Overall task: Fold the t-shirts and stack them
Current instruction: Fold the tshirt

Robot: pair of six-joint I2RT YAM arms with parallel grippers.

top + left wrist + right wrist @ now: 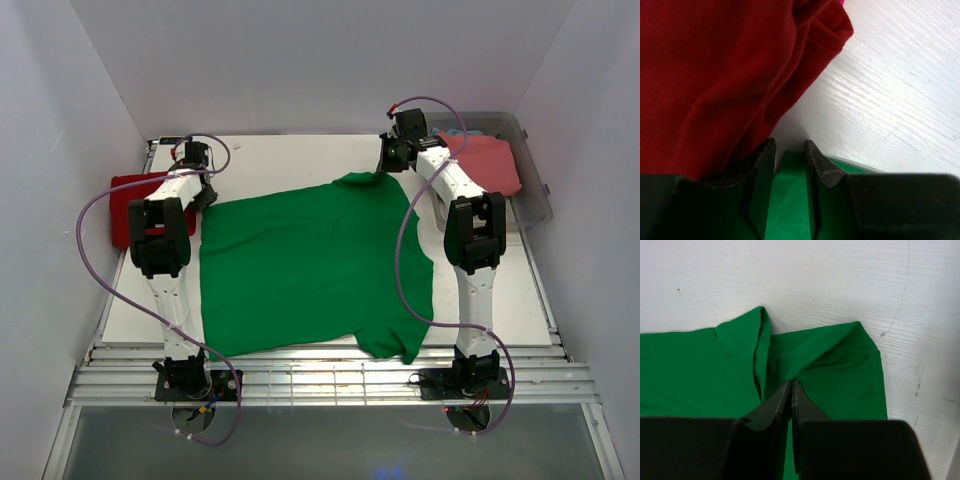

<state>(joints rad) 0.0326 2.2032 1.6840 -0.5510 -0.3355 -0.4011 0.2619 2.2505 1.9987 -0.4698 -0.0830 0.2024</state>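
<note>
1. Shirt first: the green shirt [310, 265] lies flat on the table [290, 150]. All of it lies back from both grippers, toward the arm bases.
2. Its long way runs sideways, from the left gripper [205, 190] across to the right gripper [392, 155]. You have one at each end of the far edge, so neither is nearer.
3. The right gripper's fingers are pressed together, pinching a fold of the green shirt by the far sleeve.
4. The left gripper's fingers stand part way apart with the green corner in the gap. You cannot tell if they squeeze it, so check before you lift.
5. The red shirt [125, 195] lies just beside the left gripper, on its outer side. Its cloth comes right up to one finger and could get caught.
6. The table is white and looks smooth, so the cloth should slide.
7. The bin [535, 190] with the pink shirt [490, 160] sits near the right gripper, on its outer side.
8. My guess is that you soon let go of the far edge, with the shirt still flat.
</note>
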